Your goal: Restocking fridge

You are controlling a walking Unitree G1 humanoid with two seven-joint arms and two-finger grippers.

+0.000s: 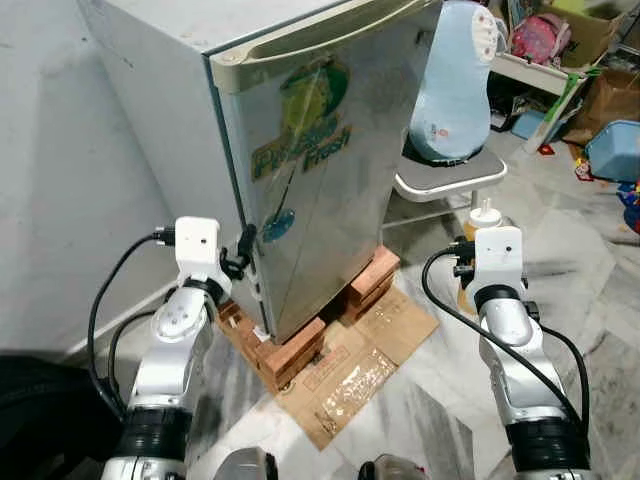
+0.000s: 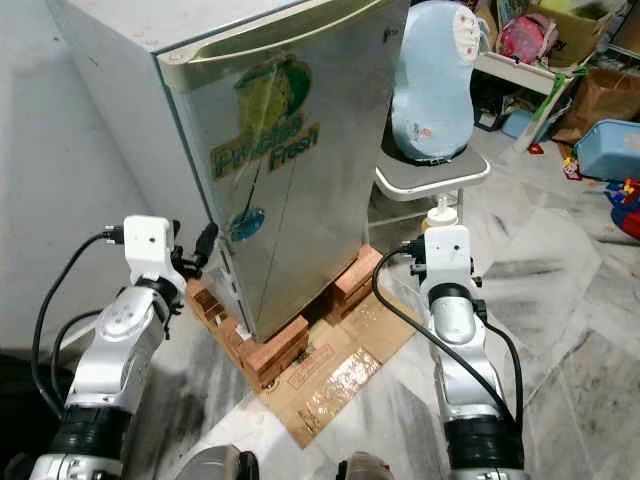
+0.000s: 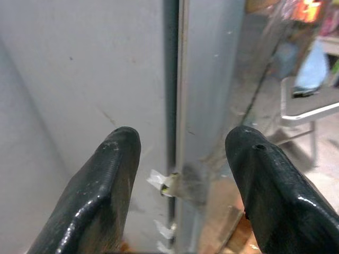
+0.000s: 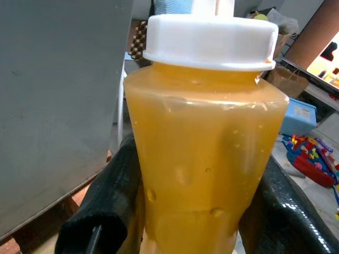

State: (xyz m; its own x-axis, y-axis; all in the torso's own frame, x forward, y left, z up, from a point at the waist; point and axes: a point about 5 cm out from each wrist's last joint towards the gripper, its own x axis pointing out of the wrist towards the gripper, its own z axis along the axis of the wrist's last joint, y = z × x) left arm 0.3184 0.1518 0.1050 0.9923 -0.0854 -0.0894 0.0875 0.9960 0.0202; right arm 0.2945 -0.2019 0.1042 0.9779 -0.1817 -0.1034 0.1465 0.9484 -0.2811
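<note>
L gripper (image 3: 180, 174) is spread wide, fingers either side of the seam at the near-left edge of the closed fridge (image 1: 300, 170) door, not gripping. R gripper (image 4: 185, 211) is clenched on a bottle of orange liquid (image 4: 204, 153) w/ white cap, held upright right of the fridge, near the stool (image 1: 450, 180). Fridge sits on bricks (image 1: 295, 355) over flattened cardboard (image 1: 350, 380).
</note>
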